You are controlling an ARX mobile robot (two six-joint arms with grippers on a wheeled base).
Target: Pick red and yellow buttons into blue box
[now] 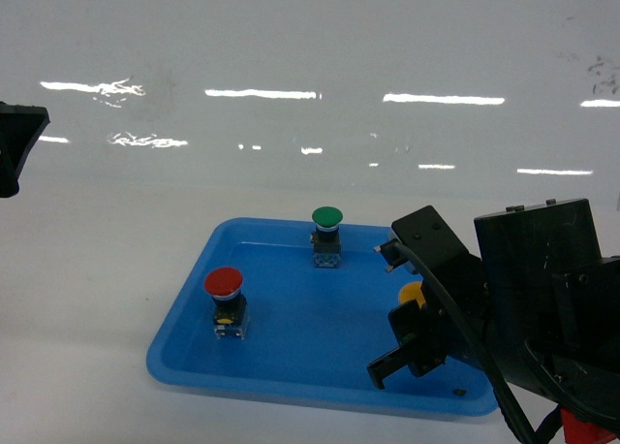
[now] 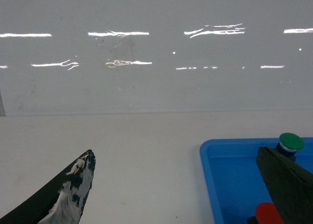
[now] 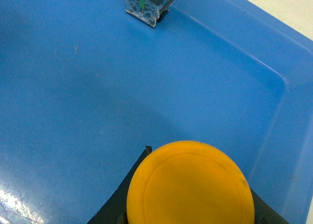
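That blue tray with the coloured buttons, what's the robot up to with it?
The right gripper has reached into the shallow blue tray and sits right at the yellow button, its jaws on either side. The red button and green button stand untouched. The left gripper hovers open beside the tray.

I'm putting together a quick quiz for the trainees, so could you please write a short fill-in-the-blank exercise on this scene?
1. The buttons stand in a shallow tray coloured ____.
2. The right gripper is at the ____ button.
3. The button nearest the tray's far rim has a ____ cap.
4. The red button stands on the tray's ____ side in the head view.

Missing words: blue; yellow; green; left
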